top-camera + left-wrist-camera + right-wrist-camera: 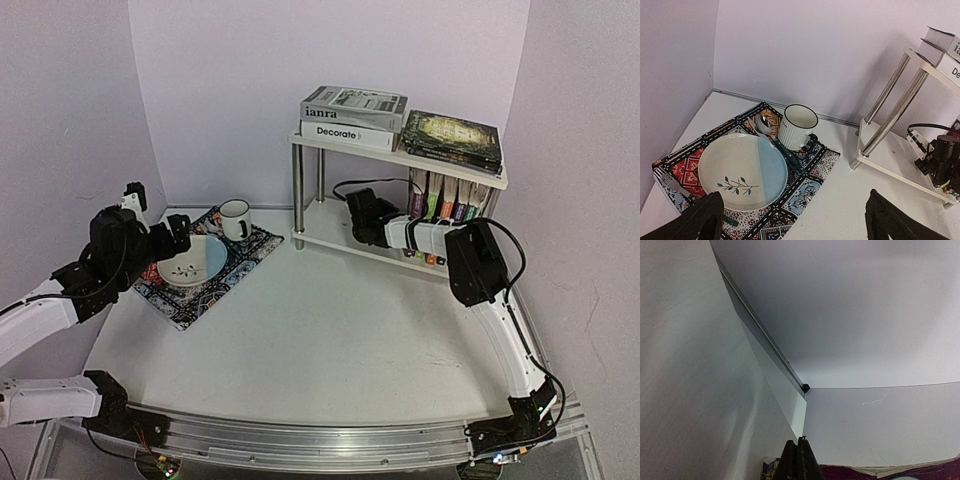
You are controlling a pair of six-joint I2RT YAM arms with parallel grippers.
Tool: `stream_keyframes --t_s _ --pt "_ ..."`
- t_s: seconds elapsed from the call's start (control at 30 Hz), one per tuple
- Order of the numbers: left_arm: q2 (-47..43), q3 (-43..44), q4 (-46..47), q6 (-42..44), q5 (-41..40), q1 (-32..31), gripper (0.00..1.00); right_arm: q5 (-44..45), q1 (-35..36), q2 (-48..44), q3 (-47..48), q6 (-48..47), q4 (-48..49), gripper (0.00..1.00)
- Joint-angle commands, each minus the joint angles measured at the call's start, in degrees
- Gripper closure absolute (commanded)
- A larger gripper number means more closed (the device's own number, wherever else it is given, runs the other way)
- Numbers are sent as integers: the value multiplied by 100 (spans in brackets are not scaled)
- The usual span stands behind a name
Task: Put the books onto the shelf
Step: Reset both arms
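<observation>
Shelf [398,157]: two-tier, right rear of worktop [330,320].
Top tier: two pale books [352,118] stacked flat at the left; dark books [452,140] flat at the right.
Lower tier: upright books [445,200], right end.
Left end effector [792,220]: spread wide, empty, above placemat [810,187] with plate [742,170] and mug [796,125].
Right end effector [356,208]: pressed closed, nothing held, inside the lower tier, left of the upright books.

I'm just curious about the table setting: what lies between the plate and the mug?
A spoon, on the placemat, its bowl beside the mug; the left wrist view shows it clearly.
</observation>
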Motion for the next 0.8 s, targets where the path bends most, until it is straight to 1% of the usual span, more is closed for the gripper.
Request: stream_keyframes --t_s 0.0,0.3,0.43,0.57,0.77 --pt "-91 214 54 51 -17 25 0 83 -45 -301 170 312 -223 100" --pt "13 261 60 5 70 25 0 48 -10 -497 -46 399 -269 100" --pt "43 266 62 -2 94 25 0 -241 187 -776 -332 621 -275 99" --pt "75 266 64 -30 151 25 0 -550 485 -1245 -741 999 -292 99" --pt "23 211 59 -54 193 25 0 -853 954 -2289 -1797 1580 -301 99"
